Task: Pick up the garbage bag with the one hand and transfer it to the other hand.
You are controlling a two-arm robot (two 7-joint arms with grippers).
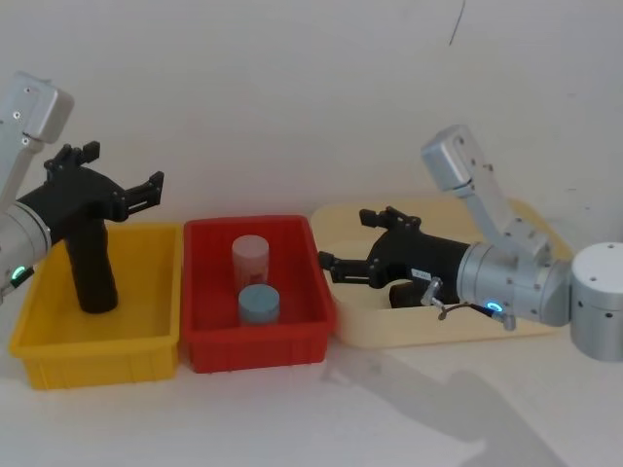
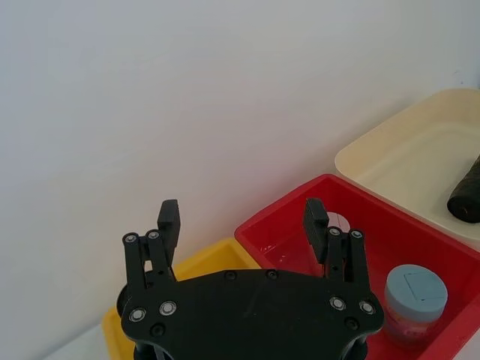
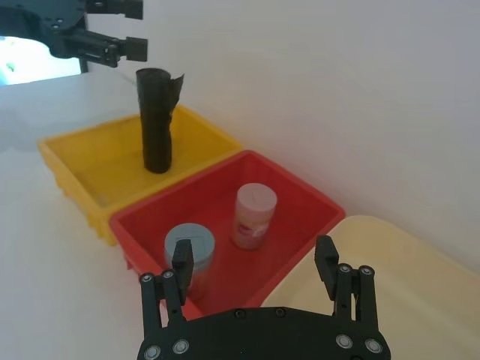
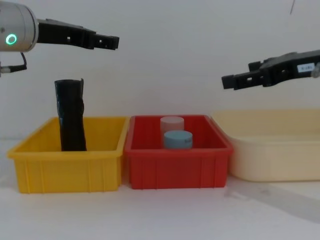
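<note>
The garbage bag (image 1: 90,268) is a black roll standing upright in the yellow bin (image 1: 97,362), with a loose flap at its top (image 3: 157,124); it rises above the bin's rim (image 4: 71,117). My left gripper (image 1: 122,170), on the green-ringed wrist, hovers open above and just right of the roll's top, apart from it (image 4: 107,42). Its fingers (image 2: 241,214) hold nothing. My right gripper (image 1: 348,241), on the blue-ringed wrist, hangs open over the left end of the cream tray (image 1: 438,333), high above it (image 4: 230,80) and empty (image 3: 253,255).
A red bin (image 1: 292,342) between the yellow bin and the tray holds a pink jar (image 1: 251,255) and a blue-lidded jar (image 1: 259,304). Another black roll (image 2: 466,193) lies in the cream tray under my right arm. A white wall stands close behind.
</note>
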